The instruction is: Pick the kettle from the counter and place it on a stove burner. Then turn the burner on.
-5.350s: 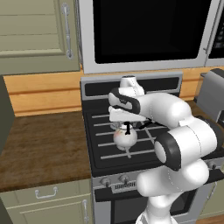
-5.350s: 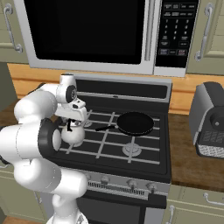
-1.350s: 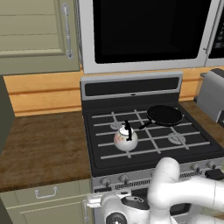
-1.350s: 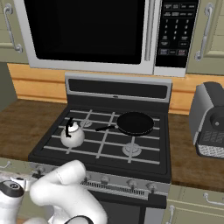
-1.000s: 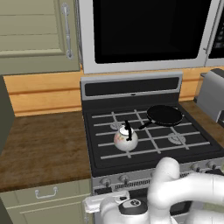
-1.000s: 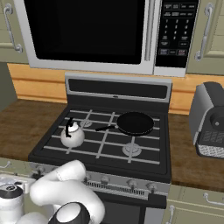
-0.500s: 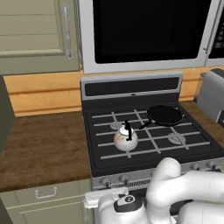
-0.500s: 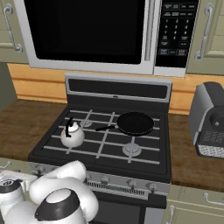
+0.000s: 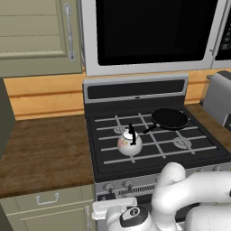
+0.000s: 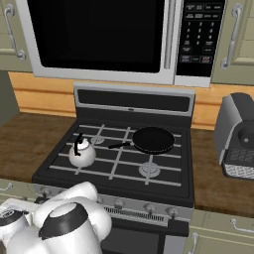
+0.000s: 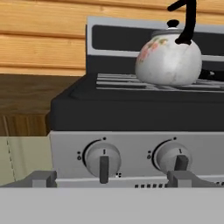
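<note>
1. On the black cooktop's [image 9: 108, 168] front-left grate, over a stove burner, sits the small round white floral kettle [image 9: 129, 143].
2. Below the stove's front edge, the gripper [image 11: 111, 178] stands spread before two grey knobs [image 11: 103, 158], holding nothing.

Rendered kitchen under even, flat light. Honey-toned wooden plank wall [image 9: 43, 97] behind a black range [image 10: 124, 171] with a grey control panel and round knobs [image 11: 102, 158] on the front. Above, a steel microwave [image 10: 124, 42] with dark glass door and keypad. Pale olive-green upper cabinets [image 9: 36, 38] with metal bar handles on both sides. Matching lower drawer fronts [image 9: 47, 207] beneath the dark wood-grain counter [image 9: 43, 153]. Grey coffee machine [image 9: 219, 97] off at the right.
</note>
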Available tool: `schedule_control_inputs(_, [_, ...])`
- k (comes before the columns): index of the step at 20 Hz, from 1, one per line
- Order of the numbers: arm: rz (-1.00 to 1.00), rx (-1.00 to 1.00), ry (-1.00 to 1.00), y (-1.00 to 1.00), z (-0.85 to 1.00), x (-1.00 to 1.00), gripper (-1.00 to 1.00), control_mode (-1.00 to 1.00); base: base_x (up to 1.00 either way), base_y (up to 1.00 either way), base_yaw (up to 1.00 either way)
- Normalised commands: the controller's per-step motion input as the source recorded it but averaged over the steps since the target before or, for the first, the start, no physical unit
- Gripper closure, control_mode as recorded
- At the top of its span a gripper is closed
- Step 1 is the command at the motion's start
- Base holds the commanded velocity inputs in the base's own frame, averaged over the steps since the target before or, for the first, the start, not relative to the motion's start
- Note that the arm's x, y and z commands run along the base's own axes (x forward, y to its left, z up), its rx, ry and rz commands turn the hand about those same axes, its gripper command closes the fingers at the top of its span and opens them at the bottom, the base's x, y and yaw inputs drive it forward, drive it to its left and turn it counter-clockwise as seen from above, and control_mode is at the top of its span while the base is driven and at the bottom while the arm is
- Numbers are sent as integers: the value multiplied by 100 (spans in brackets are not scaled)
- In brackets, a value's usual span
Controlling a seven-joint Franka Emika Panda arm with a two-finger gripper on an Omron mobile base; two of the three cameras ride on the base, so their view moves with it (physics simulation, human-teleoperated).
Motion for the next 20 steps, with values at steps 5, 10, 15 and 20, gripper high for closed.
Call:
schedule_control_inputs(5, [0, 0, -3, -17, 0, 22, -100, -100, 0, 0, 0])
schedule_control_inputs(10, [0, 0, 0, -29, 0, 37, -100, -100, 0, 0, 0])
schedule_control_inputs(15, [1, 0, 0, -31, -15, 48, -100, -100, 0, 0, 0])
schedule_control_inputs(20, [4, 0, 0, -28, -30, 43, -100, -100, 0, 0, 0])
